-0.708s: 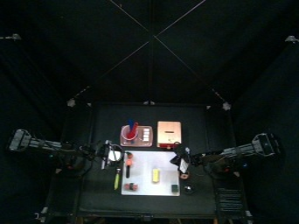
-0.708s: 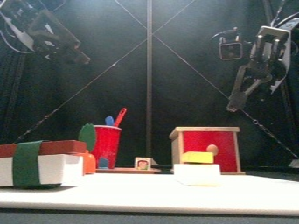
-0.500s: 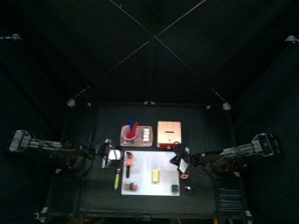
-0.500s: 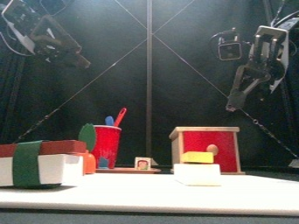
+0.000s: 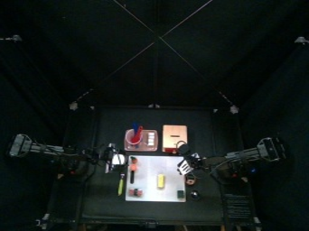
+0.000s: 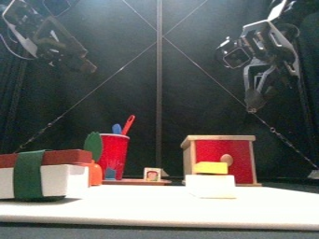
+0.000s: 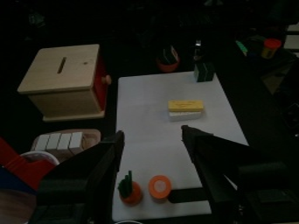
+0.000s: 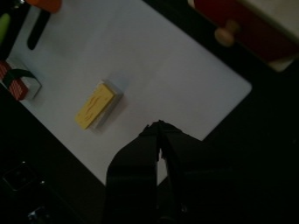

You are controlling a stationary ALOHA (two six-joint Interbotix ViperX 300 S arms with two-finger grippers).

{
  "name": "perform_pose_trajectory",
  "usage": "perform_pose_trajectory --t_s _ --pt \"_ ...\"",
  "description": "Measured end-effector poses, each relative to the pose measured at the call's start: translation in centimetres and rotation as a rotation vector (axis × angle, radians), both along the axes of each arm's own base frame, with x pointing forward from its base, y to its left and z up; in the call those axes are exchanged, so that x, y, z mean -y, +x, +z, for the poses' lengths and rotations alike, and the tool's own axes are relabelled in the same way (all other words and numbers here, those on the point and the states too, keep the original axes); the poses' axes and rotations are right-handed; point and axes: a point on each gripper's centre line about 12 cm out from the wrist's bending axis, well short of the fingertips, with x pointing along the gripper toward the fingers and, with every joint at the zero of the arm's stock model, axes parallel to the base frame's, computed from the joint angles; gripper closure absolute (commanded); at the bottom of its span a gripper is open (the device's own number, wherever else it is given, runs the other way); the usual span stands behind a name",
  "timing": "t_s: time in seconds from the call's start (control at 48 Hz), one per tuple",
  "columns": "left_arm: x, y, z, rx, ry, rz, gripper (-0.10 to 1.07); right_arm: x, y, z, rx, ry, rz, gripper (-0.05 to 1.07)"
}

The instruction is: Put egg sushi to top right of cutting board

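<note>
The egg sushi (image 5: 162,180) is a small yellow block lying on the white cutting board (image 5: 147,191) near its middle. In the front view it (image 6: 212,168) sits on top of a white block. It also shows in the left wrist view (image 7: 184,107) and the right wrist view (image 8: 97,105). My left gripper (image 7: 156,144) is open and empty, above the board's left edge (image 5: 112,161). My right gripper (image 8: 156,131) is shut and empty, above the board's right edge (image 5: 190,167), high over the table (image 6: 256,93).
A red cup (image 6: 114,154) with utensils and a wooden box (image 6: 219,157) with a red front stand behind the board. A green-banded white block (image 6: 44,175) is at the front left. A yellow-green stick (image 5: 122,187) lies along the board's left side.
My right gripper has swung and turned a little toward the middle, still high. The left gripper has hardly moved. The egg sushi has not moved.
</note>
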Motion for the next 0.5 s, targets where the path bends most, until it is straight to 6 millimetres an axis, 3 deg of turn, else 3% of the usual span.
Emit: perform_pose_trajectory --t_s 0.125,0.25,0.5 --pt "0.0 0.0 0.0 0.002 0.009 -0.003 0.08 -0.9 1.9 -0.3 -0.048 0.099 -0.074 0.61" --pt "-0.2 -0.1 0.2 0.008 0.064 -0.009 0.08 -1.6 3.8 -1.0 -0.087 0.167 -0.140 0.53" --pt "-0.8 -0.3 0.0 -0.010 0.148 0.005 0.08 -2.4 6.8 -2.6 -0.113 0.246 -0.260 0.15"
